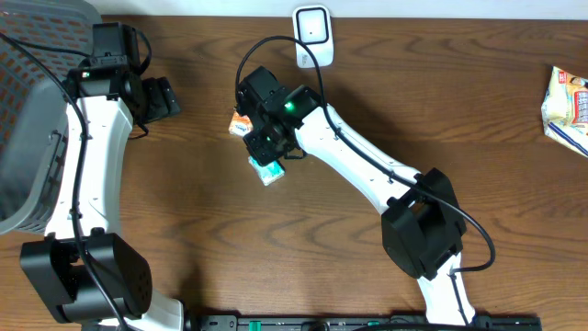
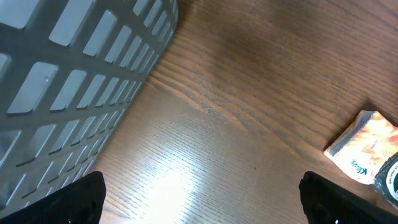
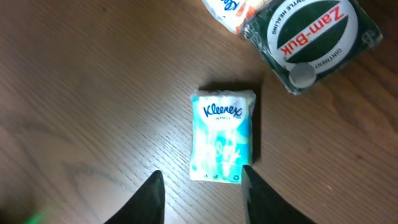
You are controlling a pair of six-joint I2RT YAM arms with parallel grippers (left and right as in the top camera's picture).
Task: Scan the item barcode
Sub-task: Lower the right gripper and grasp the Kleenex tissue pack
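Right gripper (image 3: 201, 183): fingers spread, well above near end of Kleenex pack (image 3: 222, 134) | left gripper (image 2: 200, 190): spread wide, empty

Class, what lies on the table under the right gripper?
A Kleenex pack lies flat on the table well below the right gripper. Just beyond it sit a Zam-Buk tin and an orange-and-white packet, partly out of frame. The pack's underside is hidden.
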